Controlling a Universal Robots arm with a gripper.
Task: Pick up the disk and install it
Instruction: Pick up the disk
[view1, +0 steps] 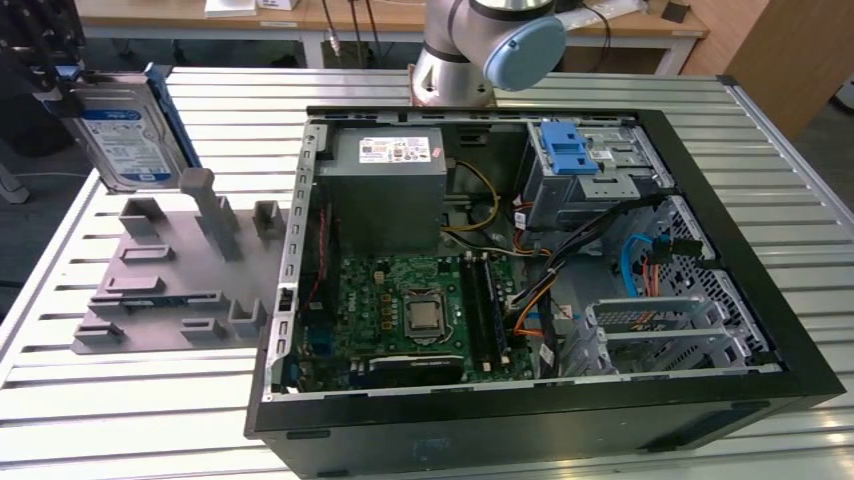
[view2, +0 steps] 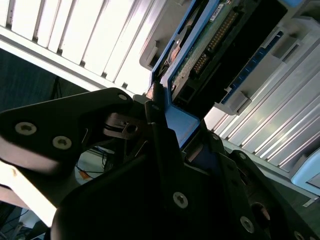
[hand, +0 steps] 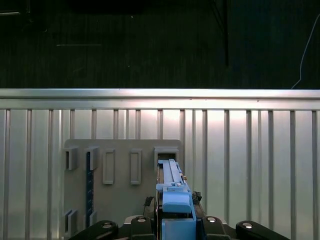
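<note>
The disk (view1: 127, 140), a silver-grey drive with a blue and white label in a blue bracket, hangs upright above the far-left end of the grey holder plate (view1: 174, 280) in the exterior view. My gripper (view1: 74, 80) is shut on its upper edge. In the first wrist view the disk (hand: 172, 195) is seen edge-on between the dark fingers (hand: 142, 222), over a slot of the holder plate (hand: 120, 200). The second wrist view shows the disk's green circuit board (view2: 205, 50) and the gripper (view2: 167, 120) clamped on the blue bracket.
An open black computer case (view1: 534, 400) lies at the exterior view's right of the holder. Inside it are a grey power supply (view1: 387, 170), a motherboard (view1: 414, 310) and a silver drive cage (view1: 594, 170) with a blue latch (view1: 571, 150). The arm's base (view1: 467, 50) stands behind the case.
</note>
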